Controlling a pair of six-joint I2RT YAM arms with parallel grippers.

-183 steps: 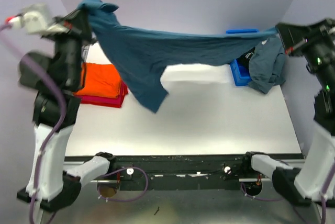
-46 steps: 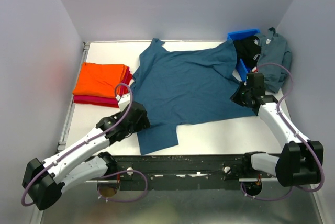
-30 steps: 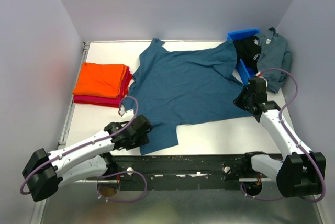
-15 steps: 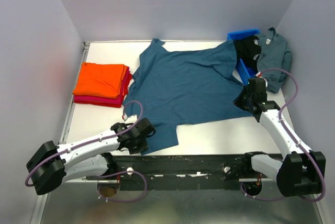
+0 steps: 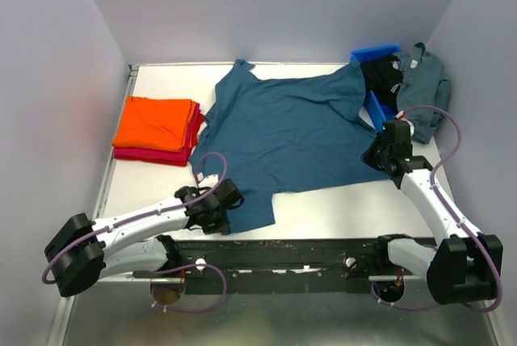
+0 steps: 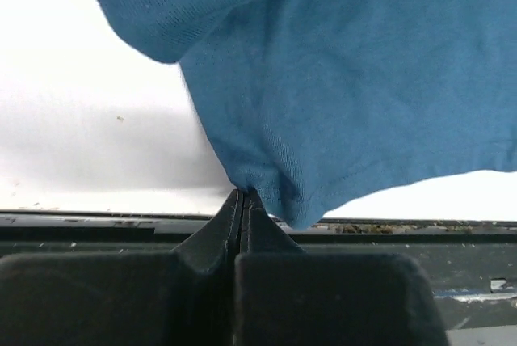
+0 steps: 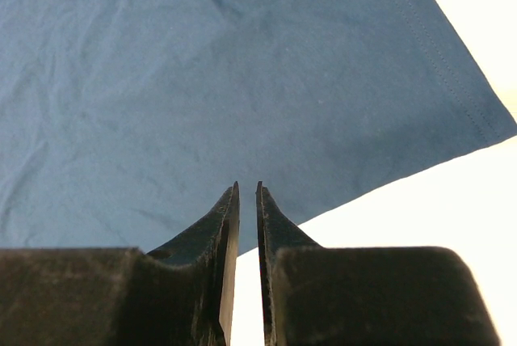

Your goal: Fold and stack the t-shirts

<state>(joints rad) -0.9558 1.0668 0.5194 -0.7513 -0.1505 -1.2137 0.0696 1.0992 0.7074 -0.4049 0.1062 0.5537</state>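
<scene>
Red shirt (image 5: 149, 155) mostly under orange shirt (image 5: 155, 122)

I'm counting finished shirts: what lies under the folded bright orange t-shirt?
Under the bright orange cloth t-shirt a folded crimson red cloth t-shirt shows only along its near and right edges. Anything deeper is covered.

Top camera's up high behind the arm bases (image 5: 404, 251), looking down over the whole counter (image 5: 339, 200). Left wrist camera's skimming low at the near edge, tight on the hem of the teal t-shirt (image 6: 363, 79). Right wrist camera's looking down close on that shirt's right-hand hem. All three share that shirt.
</scene>
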